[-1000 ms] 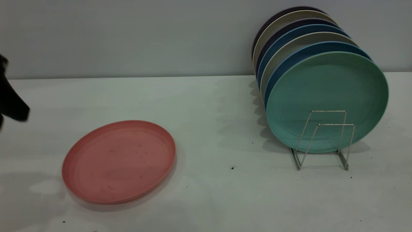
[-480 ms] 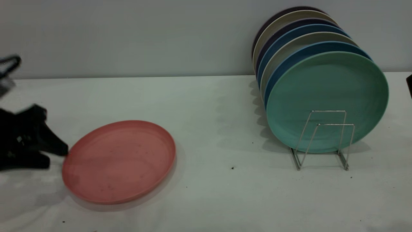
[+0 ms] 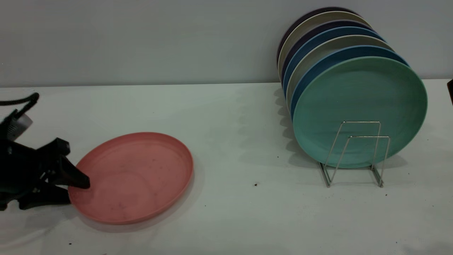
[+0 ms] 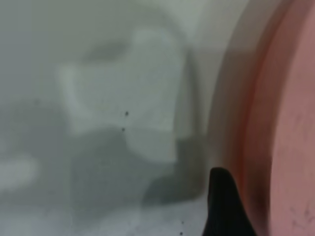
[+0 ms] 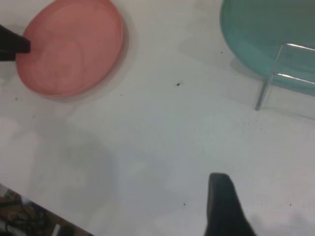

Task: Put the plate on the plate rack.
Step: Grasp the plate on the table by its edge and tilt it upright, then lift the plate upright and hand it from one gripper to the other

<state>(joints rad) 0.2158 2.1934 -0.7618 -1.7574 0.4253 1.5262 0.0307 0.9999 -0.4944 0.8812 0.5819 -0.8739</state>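
Note:
The salmon-pink plate [image 3: 132,177] lies flat on the white table at the left, also seen in the right wrist view [image 5: 74,46]. My left gripper [image 3: 78,193] is at its left rim and open. Its upper finger reaches over the rim and its lower finger sits at table level outside it. The left wrist view shows one dark finger [image 4: 224,211] just outside the plate's rim [image 4: 256,123]. The plate rack [image 3: 370,136] stands at the right with two free wire loops in front. My right gripper hangs high at the table's right side, with one finger [image 5: 221,206] showing, open and holding nothing.
A teal-green plate [image 3: 359,106] stands in the rack's front filled slot, with several blue, beige and dark plates upright behind it. A grey wall runs along the back of the table [image 3: 230,117]. A sliver of the right arm [image 3: 451,92] shows at the right edge.
My left gripper came in from the left edge, dropped to table level and moved right until its fingers straddle the plate's left rim. The plate has stayed where it was.

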